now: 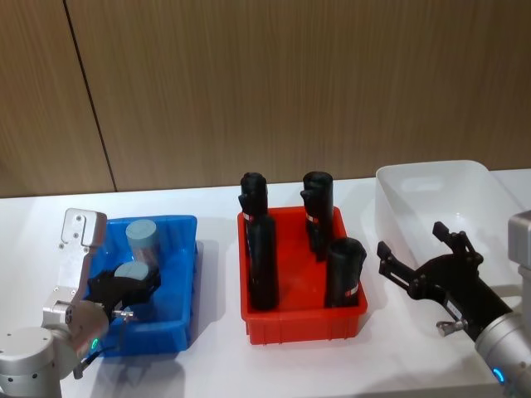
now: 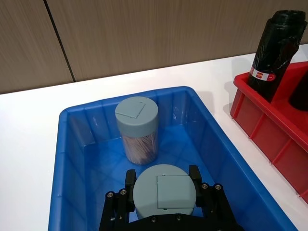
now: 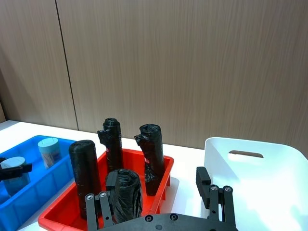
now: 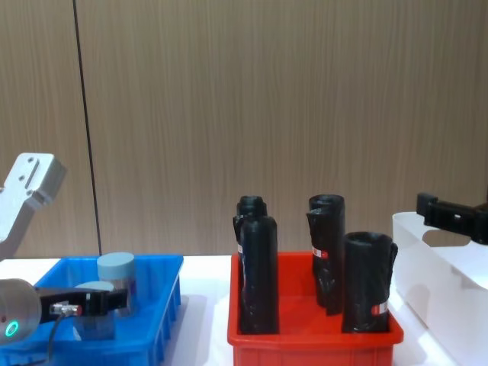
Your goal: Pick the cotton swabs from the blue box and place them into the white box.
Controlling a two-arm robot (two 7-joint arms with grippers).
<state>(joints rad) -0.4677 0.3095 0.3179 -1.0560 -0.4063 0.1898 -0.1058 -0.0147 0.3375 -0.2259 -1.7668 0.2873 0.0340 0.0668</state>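
Two swab tubs [image 2: 137,120] upright in blue box [image 1: 182,274], left end of white table [image 1: 220,365]. Left gripper [image 1: 131,280] down inside box, fingers pressed on both sides of near tub [image 2: 164,192]; far tub free just behind it. Centre: red box [image 1: 303,319], four black rolls [image 1: 264,265] standing. Right: white box [image 1: 465,178]; right gripper [image 1: 412,245] at its near left wall, fingers spread, holding nothing.
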